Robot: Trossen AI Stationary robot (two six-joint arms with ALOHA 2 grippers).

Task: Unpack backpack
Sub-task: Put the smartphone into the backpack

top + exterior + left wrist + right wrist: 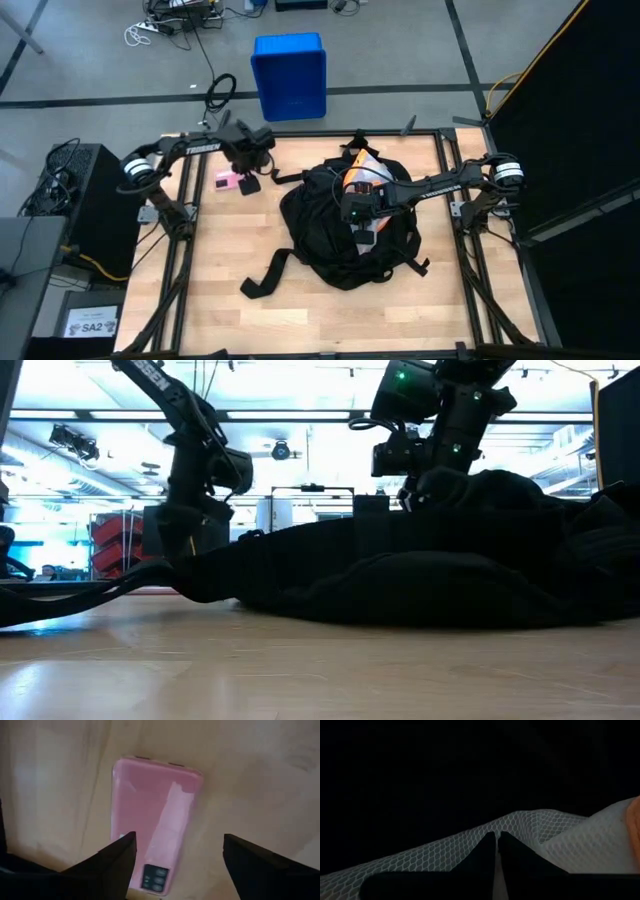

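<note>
A pale wooden table (pixel 320 310) was seen from above, with a grey floor and a blue crate (pixel 290 75) beyond its far edge. The black backpack (pixel 330 225) was laid slumped at the table's middle, somewhat toward the right arm's side, its straps trailing over the wood. The left gripper (pixel 177 850) was held just over a flat pink device (pixel 152 820) lying on the table near the far left corner, its jaws spread wide and nothing pinched. The right gripper (pixel 496 845) was placed over the backpack, against white mesh (pixel 445 850), its jaws pressed together
</note>
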